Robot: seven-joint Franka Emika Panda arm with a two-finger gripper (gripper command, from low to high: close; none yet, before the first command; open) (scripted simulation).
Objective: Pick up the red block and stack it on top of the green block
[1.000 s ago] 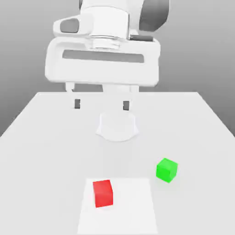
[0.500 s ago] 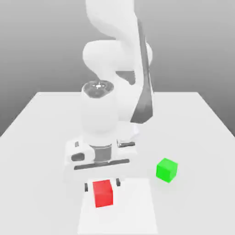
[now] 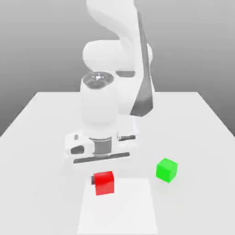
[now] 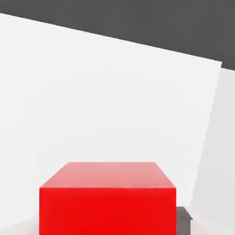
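The red block [image 3: 105, 184] is a small cube held between the fingers of my gripper [image 3: 104, 181], which is shut on it just over the front of the white table [image 3: 41, 124]. One dark fingertip [image 3: 93, 180] shows at the block's side towards the exterior view's left. In the hand view the red block [image 4: 108, 202] looms close, with a dark finger pad [image 4: 183, 219] against one side. The green block [image 3: 166, 170] rests on the table to the exterior view's right of the red one, about a hand's width away and untouched.
A brighter white square patch [image 3: 118, 209] lies on the table under and in front of the red block. The arm's white body and base [image 3: 114, 110] rise behind the hand at mid-table. Bare tabletop surrounds both blocks.
The hand dropped from high above the table down over the red block and its fingers closed on it. The block now sits slightly higher in the picture than half a second ago.
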